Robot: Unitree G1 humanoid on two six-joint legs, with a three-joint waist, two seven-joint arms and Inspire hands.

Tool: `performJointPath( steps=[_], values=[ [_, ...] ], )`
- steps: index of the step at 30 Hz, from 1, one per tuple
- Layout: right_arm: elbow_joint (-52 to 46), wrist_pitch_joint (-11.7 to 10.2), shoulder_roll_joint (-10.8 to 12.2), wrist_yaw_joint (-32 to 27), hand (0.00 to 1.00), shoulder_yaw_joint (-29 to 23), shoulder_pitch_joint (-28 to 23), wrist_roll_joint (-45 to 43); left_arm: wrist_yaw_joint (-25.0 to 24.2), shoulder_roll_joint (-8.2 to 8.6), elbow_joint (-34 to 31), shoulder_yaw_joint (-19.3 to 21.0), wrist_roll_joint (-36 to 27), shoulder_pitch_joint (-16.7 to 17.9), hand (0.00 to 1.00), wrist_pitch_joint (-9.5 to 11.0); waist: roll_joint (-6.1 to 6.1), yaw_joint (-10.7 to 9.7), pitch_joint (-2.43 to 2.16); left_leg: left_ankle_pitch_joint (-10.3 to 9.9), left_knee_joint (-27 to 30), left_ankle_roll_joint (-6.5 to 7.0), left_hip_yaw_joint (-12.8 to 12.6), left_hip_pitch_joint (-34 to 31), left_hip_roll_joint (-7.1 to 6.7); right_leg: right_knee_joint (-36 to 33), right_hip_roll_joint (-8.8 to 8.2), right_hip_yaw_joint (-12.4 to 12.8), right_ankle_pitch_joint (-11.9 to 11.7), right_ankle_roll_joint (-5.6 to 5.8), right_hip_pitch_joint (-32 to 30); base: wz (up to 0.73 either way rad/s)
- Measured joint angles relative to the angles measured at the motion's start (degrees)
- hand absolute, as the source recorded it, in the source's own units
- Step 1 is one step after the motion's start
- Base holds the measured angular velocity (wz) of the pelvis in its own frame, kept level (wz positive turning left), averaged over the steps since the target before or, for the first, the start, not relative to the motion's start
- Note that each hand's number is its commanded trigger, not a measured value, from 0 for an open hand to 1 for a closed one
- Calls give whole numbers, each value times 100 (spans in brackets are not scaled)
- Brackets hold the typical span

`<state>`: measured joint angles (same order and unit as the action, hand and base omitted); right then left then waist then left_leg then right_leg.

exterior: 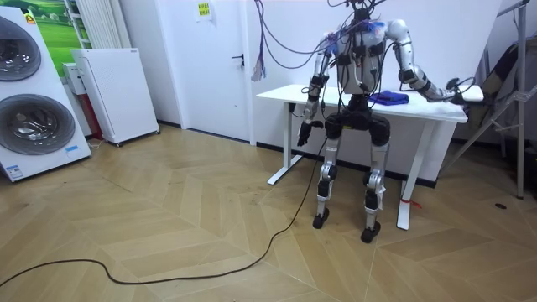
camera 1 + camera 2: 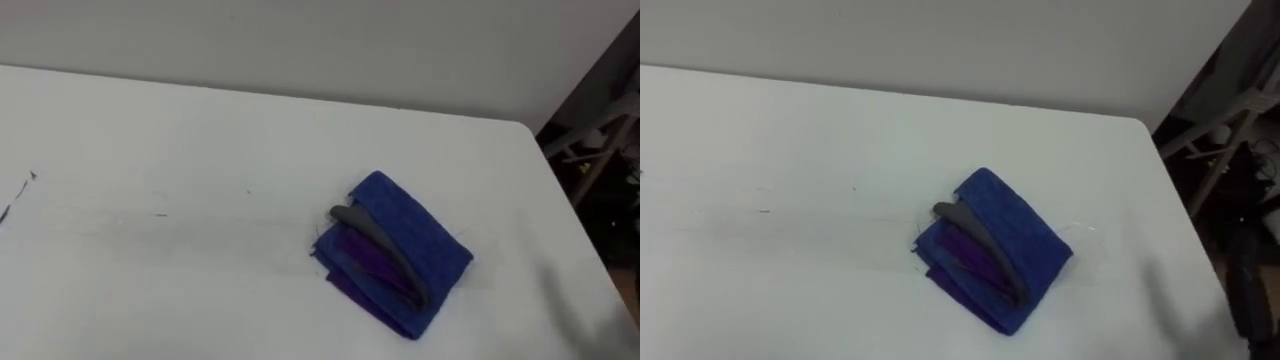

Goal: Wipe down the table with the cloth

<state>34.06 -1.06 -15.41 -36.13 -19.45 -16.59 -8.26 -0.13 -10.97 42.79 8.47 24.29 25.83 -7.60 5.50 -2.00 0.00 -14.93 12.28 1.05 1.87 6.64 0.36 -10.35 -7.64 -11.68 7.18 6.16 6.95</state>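
A folded blue cloth (image 2: 400,250), with purple and grey layers showing at its open side, lies on the white table (image 2: 180,130) right of centre; it also shows in the right eye view (image 2: 1005,245) and the room view (image 1: 388,97). Nothing touches it. In the room view I stand at the table's front, facing it. My right arm reaches out to the room view's right, and my right hand (image 1: 457,87) is over the table's end, well apart from the cloth. My left hand (image 1: 304,134) hangs at my side below the tabletop.
Faint dark marks (image 2: 160,214) streak the table left of the cloth. The table's right edge (image 2: 570,200) borders dark stands and frames (image 2: 600,140). A wall runs behind the table. Washing machines (image 1: 29,101) and a white cabinet (image 1: 113,92) stand far off.
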Motion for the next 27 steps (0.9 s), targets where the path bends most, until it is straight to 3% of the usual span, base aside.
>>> performJointPath(
  steps=[7, 11, 18, 23, 27],
  values=[
    [1067, 121, 2, -64, 0, -56, -62, 1089, 8, 40, 10, 37, 5, 36, 0, -87, -38, -214, -40, -2, -13, -5, 2, -2, -3, 50, 5, 46, 1, 0, -1, -2],
    [1423, 129, 25, -64, 0, -201, -141, 1269, 8, 50, 1, 42, 5, 27, 0, -112, -62, -281, -64, 8, -29, -21, 0, 10, 5, 78, 21, 48, 1, 0, -1, -7],
    [2331, 398, 109, 225, 0, -180, -402, 1462, 133, 137, 56, 31, 13, 47, 0, -195, -86, -279, -61, 7, -60, -63, 172, 93, 43, 72, 97, 62, 16, -24, 69, -2],
    [3029, 744, 258, 846, 0, 486, -365, 1320, 273, 154, 432, -56, 6, -111, 0, -230, -126, -204, -61, -7, -49, -93, 192, 90, 74, 65, 129, 59, 18, -28, 77, 1],
    [3098, 912, 570, 1310, 0, 1174, -341, 699, 505, 215, 806, -316, 4, -326, 0, -257, -216, -40, -51, -14, -47, -111, 195, 135, 103, 68, 168, 82, 17, -29, 109, -2]
  ],
)
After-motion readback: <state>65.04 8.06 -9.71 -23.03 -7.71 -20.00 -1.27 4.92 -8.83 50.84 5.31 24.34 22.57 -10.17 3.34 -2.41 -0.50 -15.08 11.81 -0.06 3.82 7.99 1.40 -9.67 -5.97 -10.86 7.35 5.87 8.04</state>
